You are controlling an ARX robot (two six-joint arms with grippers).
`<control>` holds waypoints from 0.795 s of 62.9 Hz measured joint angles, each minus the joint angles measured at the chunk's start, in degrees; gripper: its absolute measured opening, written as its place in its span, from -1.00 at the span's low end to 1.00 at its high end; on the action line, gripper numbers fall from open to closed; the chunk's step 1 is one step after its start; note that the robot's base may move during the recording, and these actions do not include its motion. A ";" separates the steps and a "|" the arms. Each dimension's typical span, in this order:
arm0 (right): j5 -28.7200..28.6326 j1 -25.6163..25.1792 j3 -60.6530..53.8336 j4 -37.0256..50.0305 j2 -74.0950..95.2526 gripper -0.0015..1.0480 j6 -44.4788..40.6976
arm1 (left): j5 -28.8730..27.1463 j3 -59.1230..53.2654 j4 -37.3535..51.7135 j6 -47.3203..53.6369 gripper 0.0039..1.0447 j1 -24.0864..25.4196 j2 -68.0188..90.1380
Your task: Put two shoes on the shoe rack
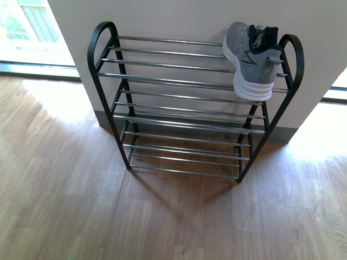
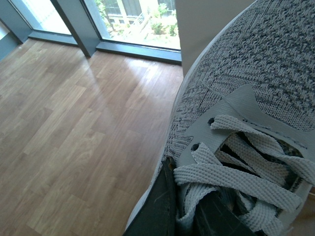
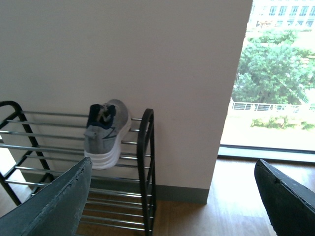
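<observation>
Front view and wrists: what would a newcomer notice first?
One grey sneaker sits on the top tier of the shoe rack, at its right end. The second sneaker fills the left wrist view, gripped near its laces by the left gripper; the right gripper is open and empty.

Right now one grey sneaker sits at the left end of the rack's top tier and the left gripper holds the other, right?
Wrong end: the front view shows the placed sneaker at the right end of the shoe rack, top tier. The left gripper does hold the other sneaker.
</observation>
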 joint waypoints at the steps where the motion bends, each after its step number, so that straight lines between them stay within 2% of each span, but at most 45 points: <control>1: 0.02 0.00 0.00 0.00 0.00 0.82 0.00 | 0.11 0.00 0.00 0.00 -0.98 0.00 -0.02; 19: 0.28 0.00 0.00 -0.15 -0.04 0.82 0.00 | -0.15 0.00 0.33 -0.15 -0.98 -0.42 0.11; 21: 0.26 0.00 0.00 -0.15 -0.04 0.82 0.00 | -2.56 0.00 2.86 -1.46 -0.98 -0.44 1.36; 25: 0.26 0.00 0.00 -0.15 -0.04 0.82 0.00 | -1.97 1.66 6.36 -3.65 -0.98 0.33 6.23; 34: 0.20 0.00 0.00 -0.15 -0.04 0.82 0.00 | 5.18 9.51 7.30 -9.75 -0.98 2.58 21.07; 42: 0.22 0.00 0.00 -0.15 -0.04 0.82 0.00 | 14.49 20.37 7.28 -17.92 -0.98 2.56 37.24; 50: 0.22 0.00 0.00 -0.15 -0.04 0.82 0.00 | 18.43 30.62 5.73 -23.85 -0.98 1.46 48.63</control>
